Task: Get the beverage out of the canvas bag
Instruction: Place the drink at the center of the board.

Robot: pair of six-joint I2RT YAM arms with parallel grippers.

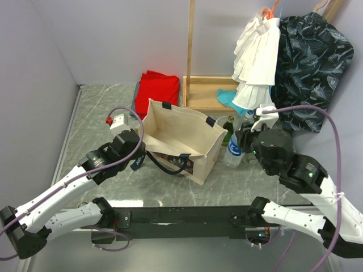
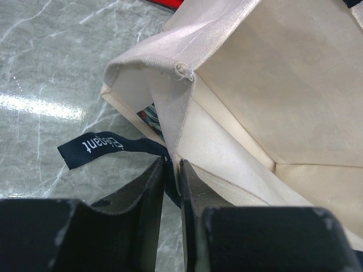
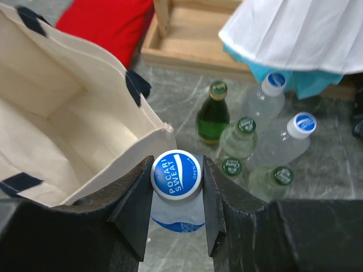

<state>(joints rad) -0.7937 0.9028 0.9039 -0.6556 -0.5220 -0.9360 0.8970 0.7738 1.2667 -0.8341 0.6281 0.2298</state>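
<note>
The beige canvas bag [image 1: 181, 133] stands open in the middle of the table, and the part of its inside that shows holds nothing. My left gripper [image 2: 172, 167] is shut on the bag's left top hem [image 2: 170, 113], beside a navy strap [image 2: 93, 148]. In the top view that gripper [image 1: 140, 154] sits at the bag's left end. The beverage is a clear bottle with a blue Pocari Sweat cap [image 3: 176, 175]. It is upright outside the bag, just right of the bag's right end [image 1: 233, 150]. My right gripper [image 3: 177, 164] is shut on its neck.
Several more bottles [image 3: 244, 133], one of them green [image 3: 212, 116], stand close behind and to the right of the held one. A red folded cloth [image 1: 157, 89] and a wooden frame base [image 1: 207, 93] lie at the back. Clothes [image 1: 258, 56] hang at the back right.
</note>
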